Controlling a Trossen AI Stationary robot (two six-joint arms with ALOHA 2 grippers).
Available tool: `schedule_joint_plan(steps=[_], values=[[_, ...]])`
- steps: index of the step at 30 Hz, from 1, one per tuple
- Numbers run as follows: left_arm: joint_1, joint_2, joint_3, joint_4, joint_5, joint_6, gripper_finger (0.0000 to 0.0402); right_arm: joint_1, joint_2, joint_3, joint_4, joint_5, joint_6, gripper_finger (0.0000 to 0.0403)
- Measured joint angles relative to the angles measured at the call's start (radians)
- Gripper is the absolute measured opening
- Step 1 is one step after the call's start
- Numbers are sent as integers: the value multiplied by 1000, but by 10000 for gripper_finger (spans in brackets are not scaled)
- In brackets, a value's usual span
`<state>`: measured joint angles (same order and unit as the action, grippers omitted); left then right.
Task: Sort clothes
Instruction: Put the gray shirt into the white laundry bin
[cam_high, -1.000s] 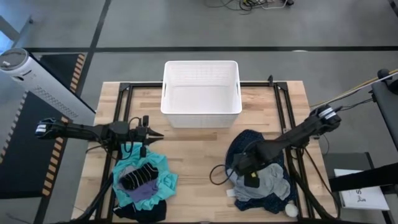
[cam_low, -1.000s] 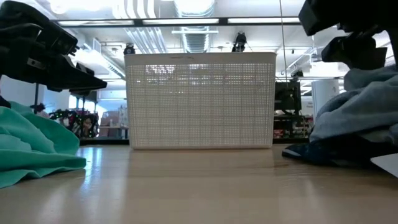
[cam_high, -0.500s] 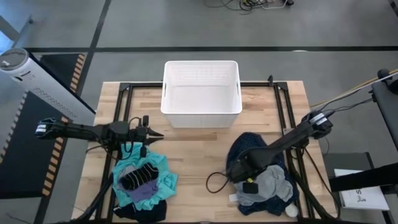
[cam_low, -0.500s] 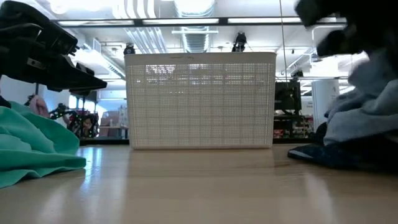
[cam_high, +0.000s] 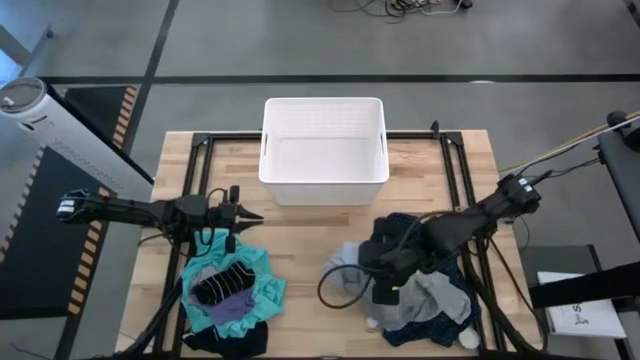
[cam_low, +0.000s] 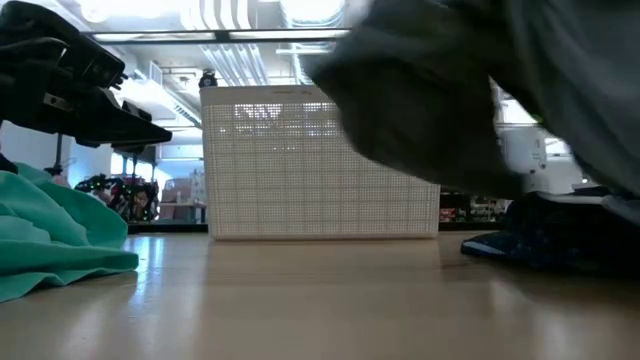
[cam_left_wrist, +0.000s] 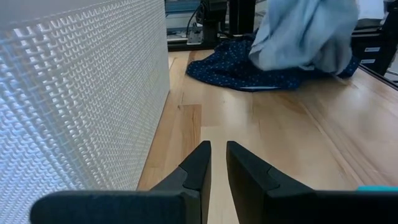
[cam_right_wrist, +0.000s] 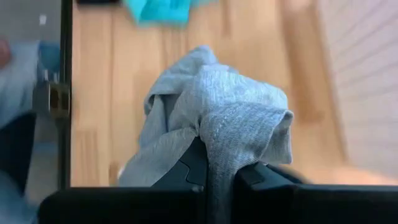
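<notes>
The clothes lie in two piles. At the near left are a teal shirt, black striped socks and a purple piece. At the near right, a navy white-dotted garment lies under grey pieces. My right gripper is at that pile's left side, shut on one grey piece. My left gripper hovers between the teal pile and the white basket. Its fingers are closed to a narrow slit with nothing in them. My right gripper pinches a bunched fold of the grey piece between its two fingers, several layers thick. The arm comes from the table's right, slanting down. The cloth bulges out past the fingertips and hangs above the tabletop. How far it trails back toward the pile is unclear.
The white basket stands at the middle of the far edge. A black cable loop hangs from my right arm, above the wood left of the right pile. Bare wood lies between the two piles. A small white item sits at the near right corner.
My right gripper has shut on the grey piece in the right pile. It has drawn the piece up and toward the table's left. The cloth now stands out beyond the pile's left side and hangs large in the low view. The left arm has kept still.
</notes>
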<state>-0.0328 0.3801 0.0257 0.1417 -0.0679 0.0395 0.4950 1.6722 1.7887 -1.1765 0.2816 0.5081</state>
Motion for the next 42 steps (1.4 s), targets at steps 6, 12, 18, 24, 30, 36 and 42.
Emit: schedule_joint_plan(steps=[6,12,18,24,30,36,42], values=[[0,0,0,0,0,0,38,-5,7,151,1,199,-89,2],[0,0,0,0,0,0,38,-33,13,296,11,358,-238,1],[0,0,0,0,0,0,38,-96,13,428,151,429,-440,1],[0,0,0,0,0,0,38,-171,13,548,368,430,-691,1],[0,0,0,0,0,0,38,-280,7,567,625,429,-927,1],[0,0,0,0,0,0,38,-422,6,567,833,418,-1095,1],[0,0,0,0,0,0,38,-562,13,568,877,331,-1094,1]])
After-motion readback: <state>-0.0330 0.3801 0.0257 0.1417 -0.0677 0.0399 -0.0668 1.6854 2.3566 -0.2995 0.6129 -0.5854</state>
